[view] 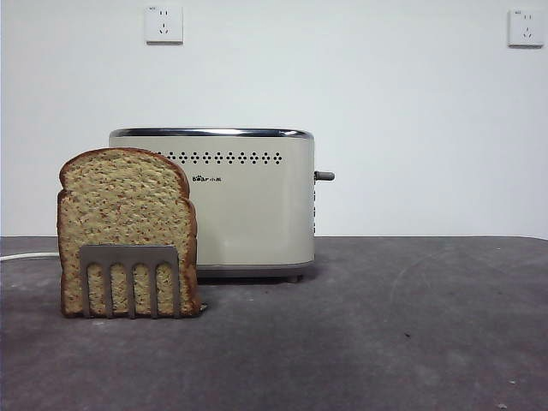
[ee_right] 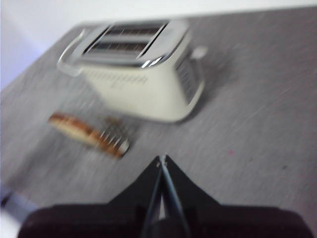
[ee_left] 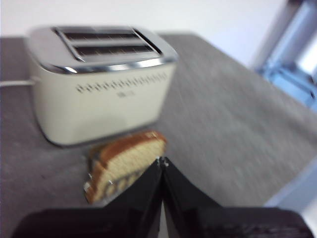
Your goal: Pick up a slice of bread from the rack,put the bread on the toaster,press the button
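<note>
front view: slice of bread [view: 126,214] stands upright in the rack [view: 130,276], at about 8 o'clock from the toaster [view: 214,201], just beside its front face and well back from the table's [view: 385,325] near edge. the rack's grey comb plate covers the lower part of the slice; the domed top is free. toaster lever [view: 324,175] sticks out at 3 o'clock on the toaster's side and sits high, so not pressed. two wall sockets [view: 163,24] high on the wall behind. no arm shows in this view.

left wrist view: left gripper [ee_left: 162,161] hangs above the table, jaws pressed together, holding nothing. the slice and rack lie just past its tips, the toaster beyond, both slots empty. right wrist view: right gripper [ee_right: 162,158] also pressed together and empty, well apart from the bread, toaster at roughly 11 o'clock in that picture. both wrist pictures are blurred, so a hairline gap between the jaws may be missed.

step in hand: the first one, picking up the slice; nothing is grasped. my read is that the left gripper is the nearer to the bread and likely the one to take it.

next move calls for: spreading the jaws, coming down over the free domed top, pinching across the slice's thickness above the comb plate, then lifting straight up so the crust clears the rack without dragging it.
</note>
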